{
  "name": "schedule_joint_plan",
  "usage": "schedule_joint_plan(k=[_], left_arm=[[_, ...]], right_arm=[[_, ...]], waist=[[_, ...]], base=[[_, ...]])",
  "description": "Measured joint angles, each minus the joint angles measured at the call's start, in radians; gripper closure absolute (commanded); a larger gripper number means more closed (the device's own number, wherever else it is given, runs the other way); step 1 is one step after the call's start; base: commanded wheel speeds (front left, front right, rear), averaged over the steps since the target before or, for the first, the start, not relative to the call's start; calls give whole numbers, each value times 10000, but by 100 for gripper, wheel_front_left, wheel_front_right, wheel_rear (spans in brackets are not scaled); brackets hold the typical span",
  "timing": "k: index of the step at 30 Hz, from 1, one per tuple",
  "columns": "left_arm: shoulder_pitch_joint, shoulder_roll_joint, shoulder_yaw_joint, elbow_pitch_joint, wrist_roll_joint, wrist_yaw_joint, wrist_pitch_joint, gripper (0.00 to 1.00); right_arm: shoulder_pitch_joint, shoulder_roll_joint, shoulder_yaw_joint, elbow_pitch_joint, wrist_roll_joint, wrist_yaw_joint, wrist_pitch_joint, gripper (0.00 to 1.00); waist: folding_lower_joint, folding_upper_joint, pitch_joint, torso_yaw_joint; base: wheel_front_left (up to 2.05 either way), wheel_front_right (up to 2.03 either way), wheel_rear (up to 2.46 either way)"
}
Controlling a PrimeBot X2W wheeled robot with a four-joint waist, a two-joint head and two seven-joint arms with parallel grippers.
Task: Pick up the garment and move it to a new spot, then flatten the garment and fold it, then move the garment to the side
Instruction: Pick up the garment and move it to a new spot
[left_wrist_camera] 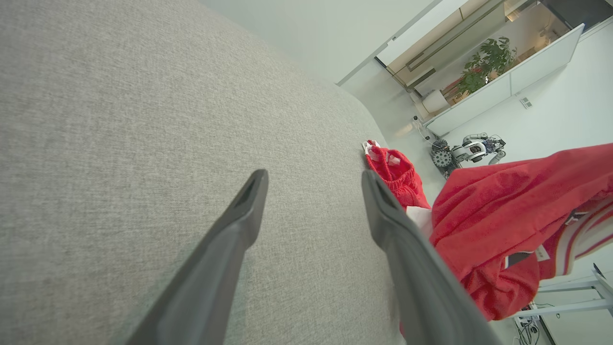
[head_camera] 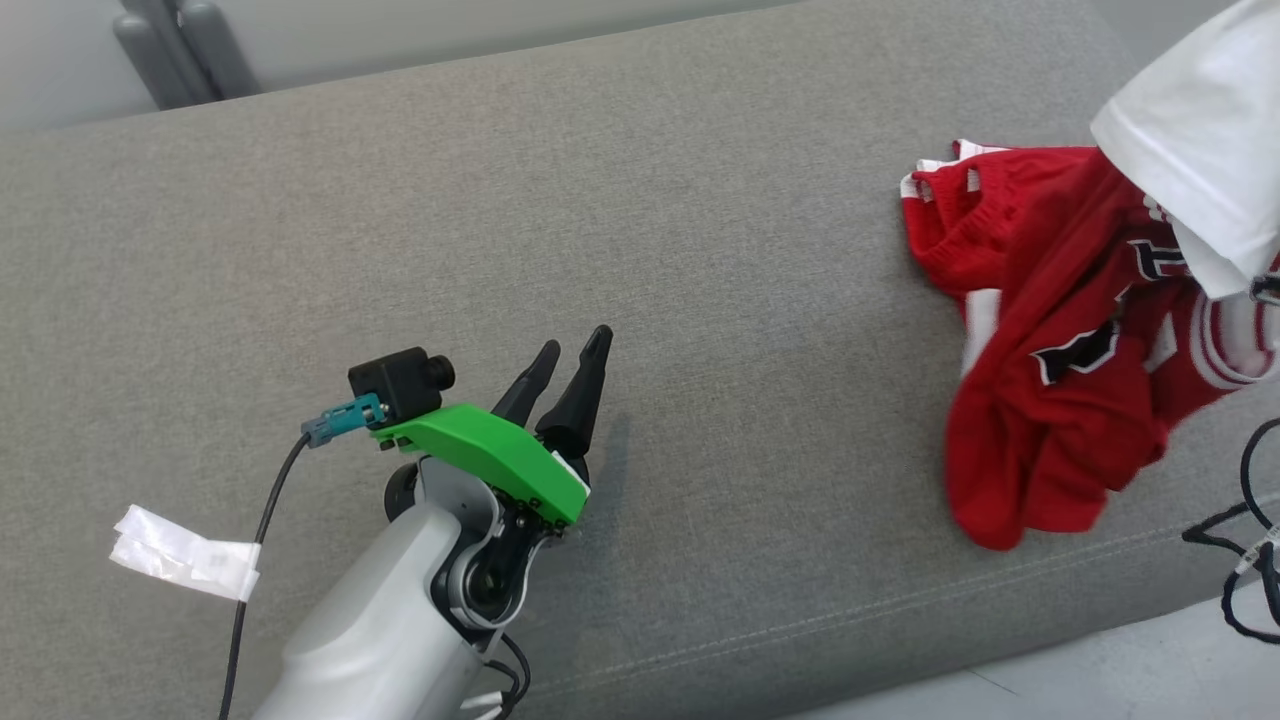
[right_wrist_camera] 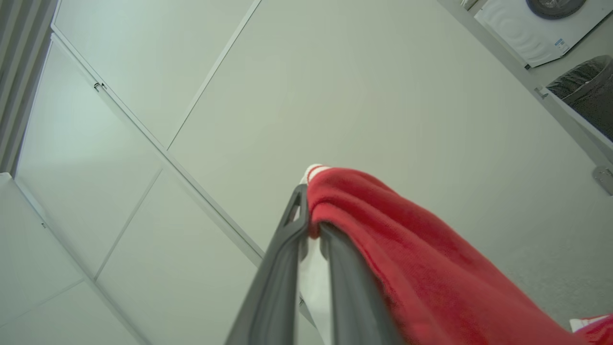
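Garment [head_camera: 1040, 420] red, lettering unreadable; right tool [right_wrist_camera: 310, 213] clamps it; left tool [head_camera: 575, 342] spread wide.

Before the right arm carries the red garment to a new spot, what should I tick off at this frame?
1. Grip: right gripper shut on the red garment: ok.
2. Lift: garment fully off the grey cushion: not ok, one end lies on it.
3. Spare hand: left gripper open, holding nothing: ok.
4. Set-down room: bare cushion beside the left gripper: ok.
5. Snags: black cables free of the garment: cannot tell.
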Motion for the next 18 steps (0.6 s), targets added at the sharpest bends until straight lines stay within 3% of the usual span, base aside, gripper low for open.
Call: schedule_joint_plan(k=[10, 18], left_arm=[[14, -4, -151, 31, -111, -36, -13, 0], [319, -12, -188, 21, -284, -113, -73, 0]], right_arm=[[-1298, 508, 1237, -886, 880, -263, 1143, 100], [-1375, 1638, 2466, -1011, 1852, -585, 1929, 100]], waist=[[0, 0, -140, 986], [0, 0, -415, 1891]], base=[[0, 0, 0], [0, 0, 0]])
